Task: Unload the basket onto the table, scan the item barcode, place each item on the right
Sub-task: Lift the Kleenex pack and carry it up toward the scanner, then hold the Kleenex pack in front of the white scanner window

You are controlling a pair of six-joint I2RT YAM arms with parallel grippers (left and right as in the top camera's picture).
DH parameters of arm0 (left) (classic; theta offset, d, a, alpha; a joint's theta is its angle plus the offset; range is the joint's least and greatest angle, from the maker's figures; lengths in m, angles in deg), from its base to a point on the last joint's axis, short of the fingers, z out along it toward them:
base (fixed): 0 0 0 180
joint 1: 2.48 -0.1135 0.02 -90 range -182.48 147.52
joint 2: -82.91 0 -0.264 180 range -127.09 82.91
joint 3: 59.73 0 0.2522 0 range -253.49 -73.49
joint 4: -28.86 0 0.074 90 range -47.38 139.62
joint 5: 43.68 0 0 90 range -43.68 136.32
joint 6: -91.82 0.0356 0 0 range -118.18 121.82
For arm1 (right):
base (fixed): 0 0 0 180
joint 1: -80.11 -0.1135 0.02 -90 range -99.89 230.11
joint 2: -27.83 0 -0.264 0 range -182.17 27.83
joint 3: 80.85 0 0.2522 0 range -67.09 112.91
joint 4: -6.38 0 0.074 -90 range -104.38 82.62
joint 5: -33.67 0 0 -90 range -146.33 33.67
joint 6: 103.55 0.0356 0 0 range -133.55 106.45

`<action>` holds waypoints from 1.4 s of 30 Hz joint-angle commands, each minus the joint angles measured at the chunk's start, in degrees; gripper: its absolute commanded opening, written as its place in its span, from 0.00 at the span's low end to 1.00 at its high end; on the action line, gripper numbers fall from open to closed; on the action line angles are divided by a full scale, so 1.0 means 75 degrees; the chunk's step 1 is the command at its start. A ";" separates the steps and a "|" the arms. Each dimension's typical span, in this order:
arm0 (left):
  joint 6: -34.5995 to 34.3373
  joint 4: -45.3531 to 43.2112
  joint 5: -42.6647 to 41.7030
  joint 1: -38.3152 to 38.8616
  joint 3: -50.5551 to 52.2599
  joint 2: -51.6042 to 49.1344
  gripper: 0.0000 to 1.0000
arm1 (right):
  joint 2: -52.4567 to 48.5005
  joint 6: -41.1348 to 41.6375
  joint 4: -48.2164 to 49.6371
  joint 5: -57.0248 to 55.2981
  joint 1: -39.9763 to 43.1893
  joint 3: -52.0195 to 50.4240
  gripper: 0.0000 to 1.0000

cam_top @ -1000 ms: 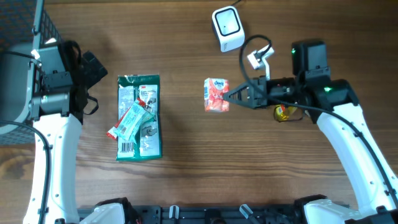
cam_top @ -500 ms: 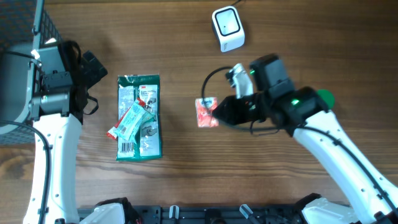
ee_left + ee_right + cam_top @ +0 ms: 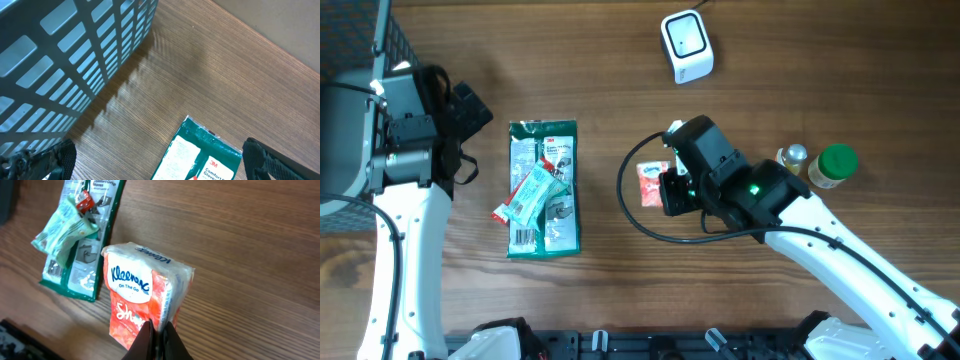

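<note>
**Entry: tissue-pack scan, both arms**

Change noted: within the last second my right gripper (image 3: 156,330) carried the Kleenex tissue pack (image 3: 142,300) away from the white barcode scanner (image 3: 686,45), down and to my left over the wooden table (image 3: 620,290). My forearm swung aside with it and uncovered two bottles. The pack then hung well apart from the scanner. I judged that either the reading was finished or the pack needed bringing back. No barcode showed on the faces I could see.

Right fingers: pressed together on the pack's side seam, pack held upright and off the wood.
Left gripper (image 3: 157,150): spread as wide as it went, holding nothing, parked beside the basket.

Count:
- Kleenex tissue pack: one, in my right grip.
- Barcode scanner: one, far edge of the table.
- 3M glove packet (image 3: 544,188): one, lying flat.
- Pale-green sachet (image 3: 530,195): one, lying across the glove packet.
- Green-capped bottle (image 3: 835,165): one.
- Small silver-capped bottle (image 3: 792,157): one, just beside it.
- Grey slatted basket (image 3: 75,50): one.
</note>
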 commanded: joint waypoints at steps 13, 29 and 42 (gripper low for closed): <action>0.0067 -0.0020 0.0041 -0.0029 -0.0026 0.0006 1.00 | -0.1230 -0.0685 -0.4022 -0.0274 0.1125 0.6082 0.04; 0.0067 -0.0020 0.0041 -0.0029 -0.0026 0.0006 1.00 | -0.5088 -0.2868 -0.5219 -0.4269 0.1241 1.0092 0.04; 0.0067 -0.0020 0.0041 -0.0029 -0.0029 0.0006 1.00 | -0.7090 -0.4173 -0.2704 -0.6038 0.1247 1.0089 0.04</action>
